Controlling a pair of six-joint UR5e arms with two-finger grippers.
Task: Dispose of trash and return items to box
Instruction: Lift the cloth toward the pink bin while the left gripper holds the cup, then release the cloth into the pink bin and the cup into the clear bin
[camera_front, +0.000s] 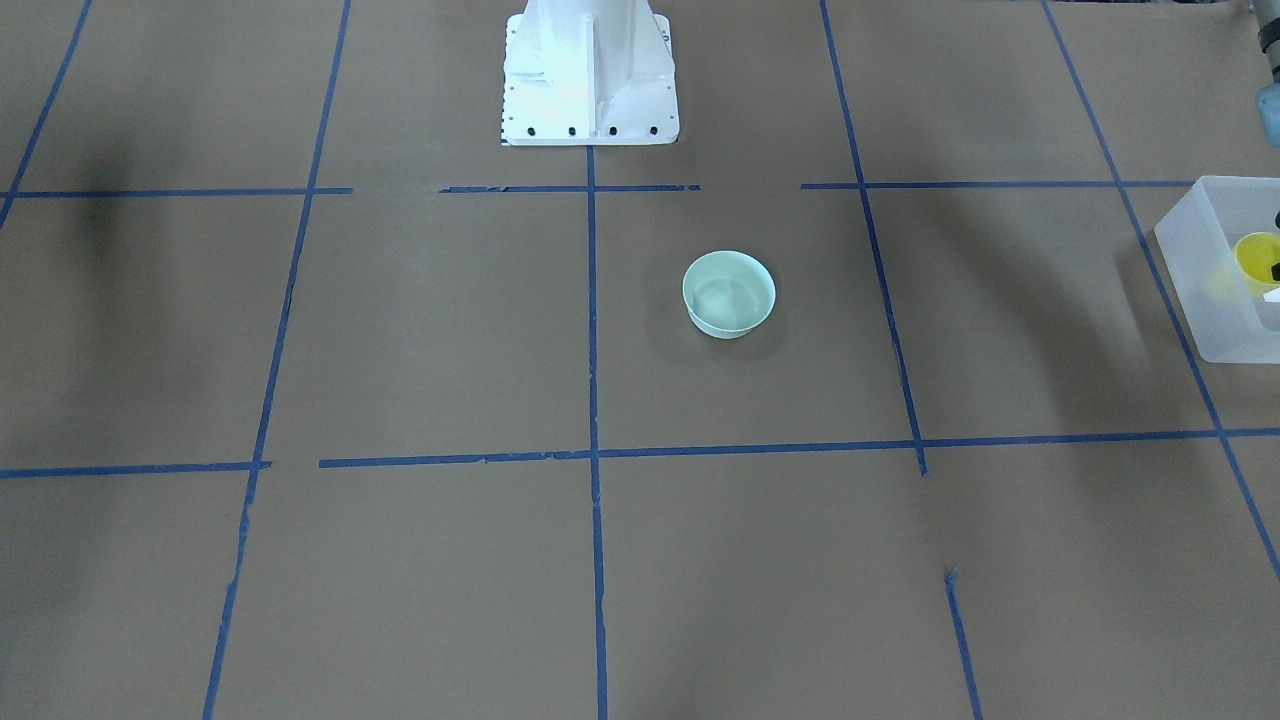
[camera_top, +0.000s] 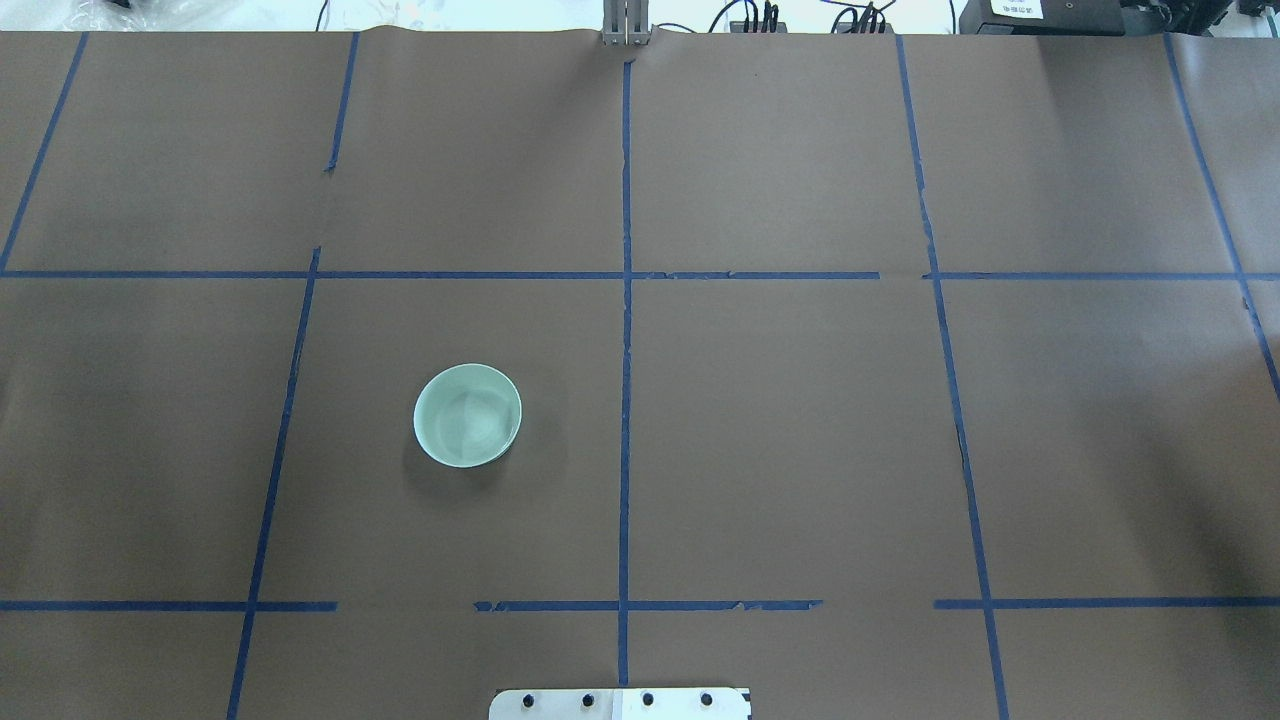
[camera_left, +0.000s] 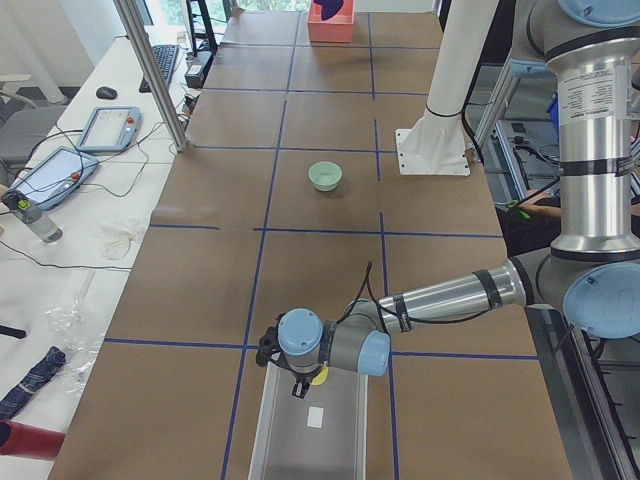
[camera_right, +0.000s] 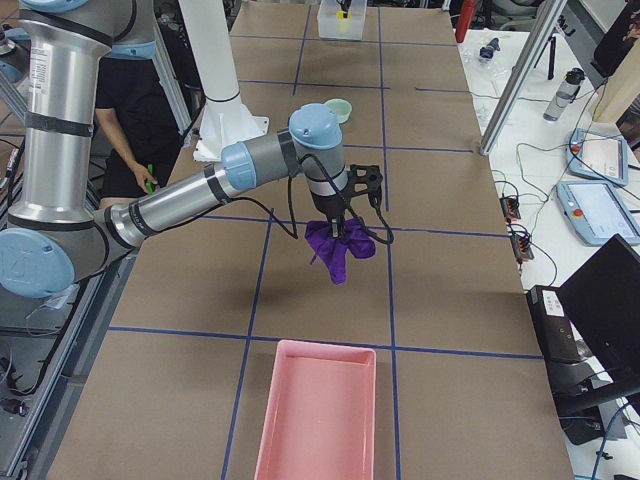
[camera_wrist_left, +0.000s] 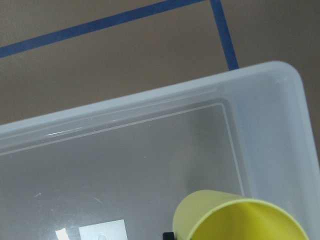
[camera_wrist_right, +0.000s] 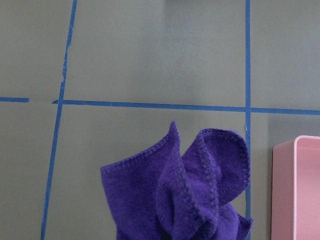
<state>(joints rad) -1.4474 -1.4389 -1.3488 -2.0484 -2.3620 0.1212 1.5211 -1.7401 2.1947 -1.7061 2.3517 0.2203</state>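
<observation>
My left gripper hangs inside a clear plastic box at the table's left end and is shut on the rim of a yellow cup. The cup and box also show at the front-facing view's right edge. My right gripper is shut on a crumpled purple cloth and holds it above the table, a short way from a pink bin. The cloth hides the fingers in the right wrist view. A pale green bowl stands alone mid-table.
A white slip of paper lies on the clear box's floor. The pink bin's rim is at the right wrist view's right edge. The robot's white base stands behind the bowl. Blue tape lines grid the brown table.
</observation>
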